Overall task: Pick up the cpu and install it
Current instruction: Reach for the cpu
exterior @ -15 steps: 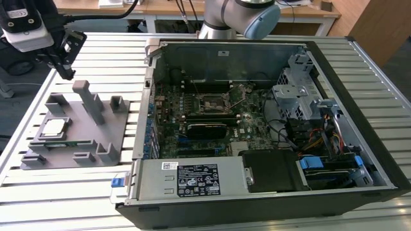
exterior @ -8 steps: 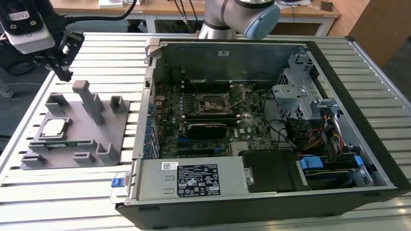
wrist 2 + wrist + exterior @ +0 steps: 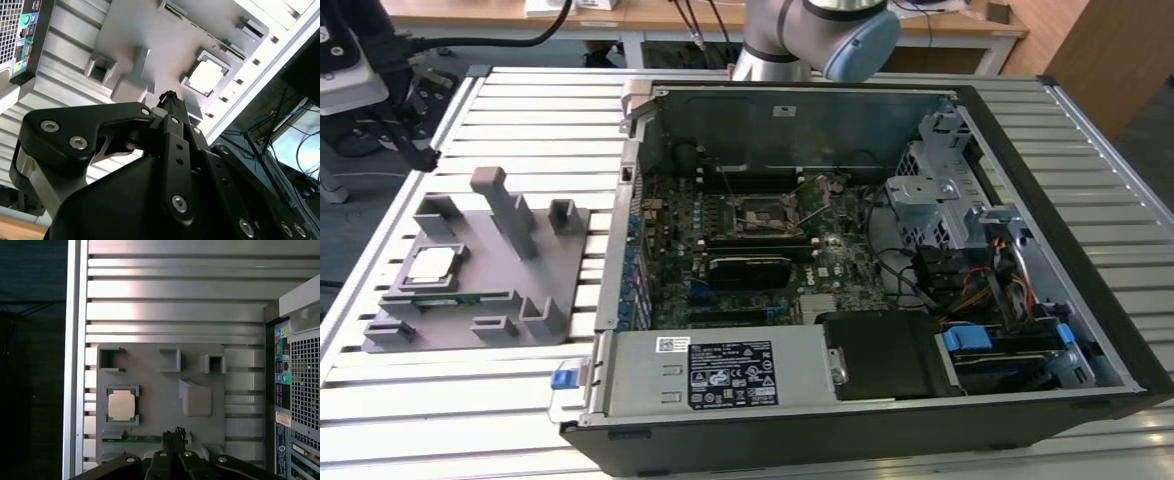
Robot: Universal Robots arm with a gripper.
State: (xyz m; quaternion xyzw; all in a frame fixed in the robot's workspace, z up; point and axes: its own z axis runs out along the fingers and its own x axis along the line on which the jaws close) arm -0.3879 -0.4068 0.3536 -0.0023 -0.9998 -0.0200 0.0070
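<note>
In the exterior view your cpu [image 3: 431,264] lies flat in its nest on the grey fixture [image 3: 474,255], at the view's left of the open case [image 3: 854,250], and the arm [image 3: 787,40] stands beyond the case. In the second wrist view the gripper [image 3: 169,96] hangs above the fixture, offset from the cpu [image 3: 205,77]; descend straight and you'd likely hit a post. In the first wrist view the gripper [image 3: 175,432] looks pinched closed and empty, so it can't straddle the cpu [image 3: 122,406].
</note>
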